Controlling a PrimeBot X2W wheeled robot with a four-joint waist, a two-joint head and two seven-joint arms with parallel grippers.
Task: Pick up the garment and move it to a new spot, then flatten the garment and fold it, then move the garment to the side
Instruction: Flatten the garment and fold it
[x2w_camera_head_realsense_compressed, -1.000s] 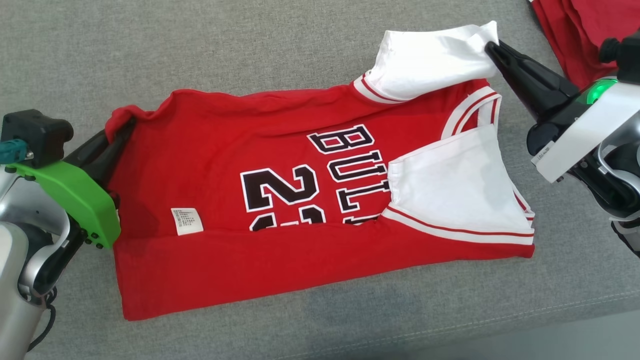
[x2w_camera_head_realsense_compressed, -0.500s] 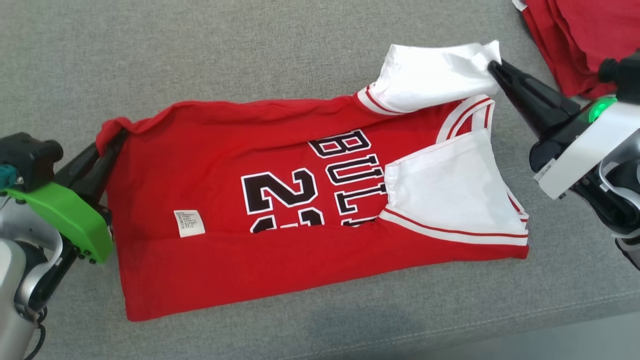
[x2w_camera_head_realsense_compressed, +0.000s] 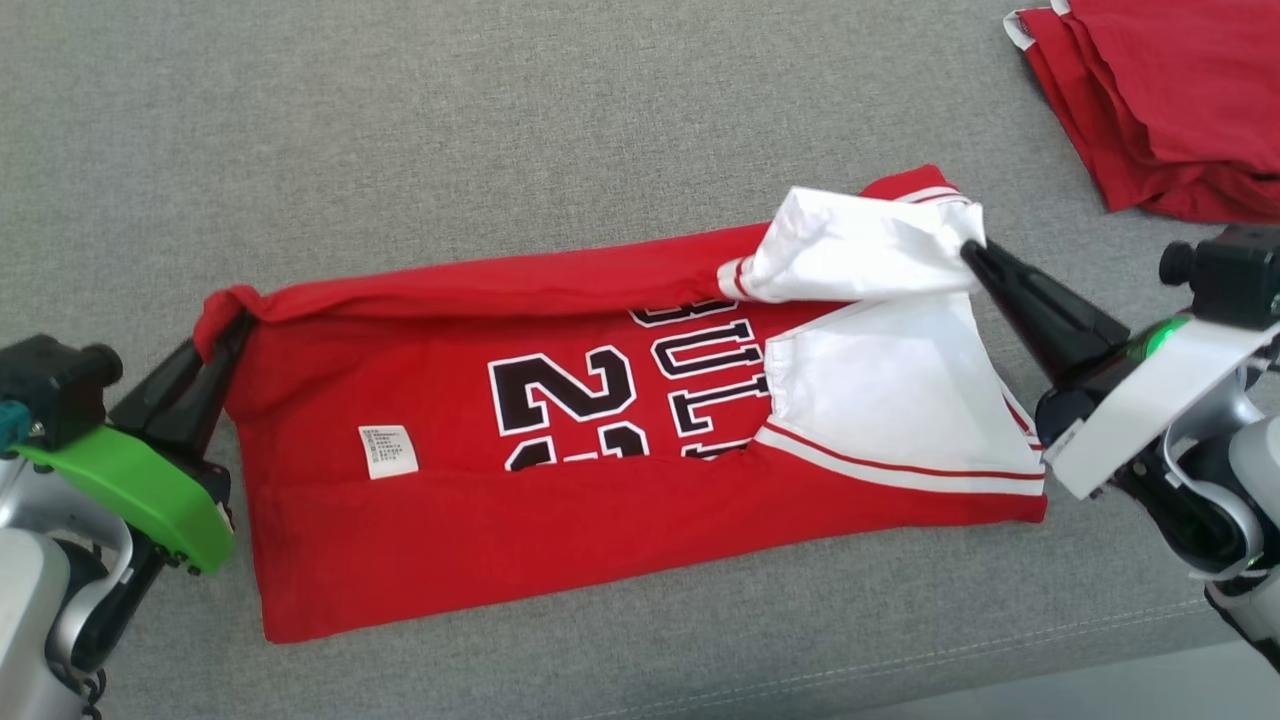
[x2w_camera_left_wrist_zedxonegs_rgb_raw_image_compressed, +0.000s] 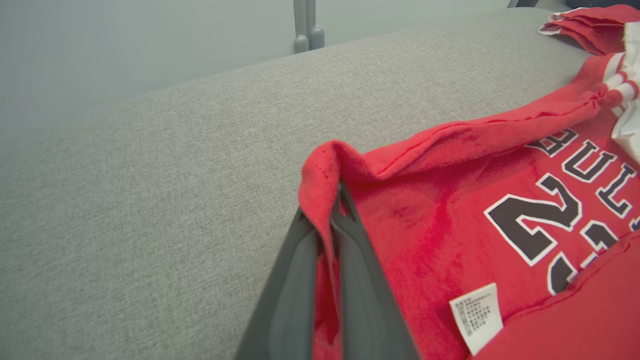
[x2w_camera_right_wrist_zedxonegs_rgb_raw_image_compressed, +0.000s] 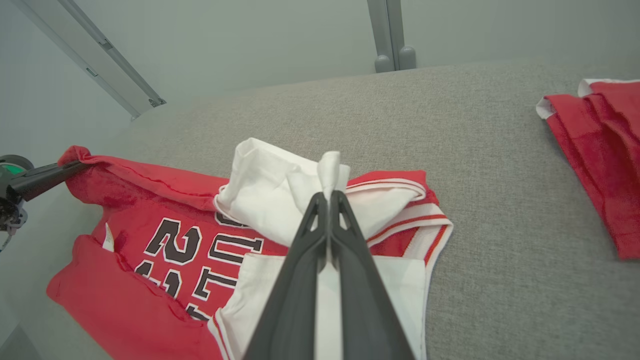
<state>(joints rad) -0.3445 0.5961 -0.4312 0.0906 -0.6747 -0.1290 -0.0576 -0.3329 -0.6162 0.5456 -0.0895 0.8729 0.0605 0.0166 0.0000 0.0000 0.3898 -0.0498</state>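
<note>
Grey fabric surface (x2w_camera_head_realsense_compressed: 500, 120) carries the garment (x2w_camera_head_realsense_compressed: 600, 520); your left gripper (x2w_camera_head_realsense_compressed: 235, 325) clamps its red corner, your right gripper (x2w_camera_head_realsense_compressed: 970, 250) its white sleeve.

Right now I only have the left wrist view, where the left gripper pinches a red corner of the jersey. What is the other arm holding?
Observer: The right gripper is shut on the tip of the far white sleeve of the jersey.
Operator: And the second sleeve?
Observer: The near white sleeve lies flat, folded in over the lettering.
Operator: Anything crowding that end?
Observer: A pile of red garments lies apart from it, with bare grey surface between the two.
</note>
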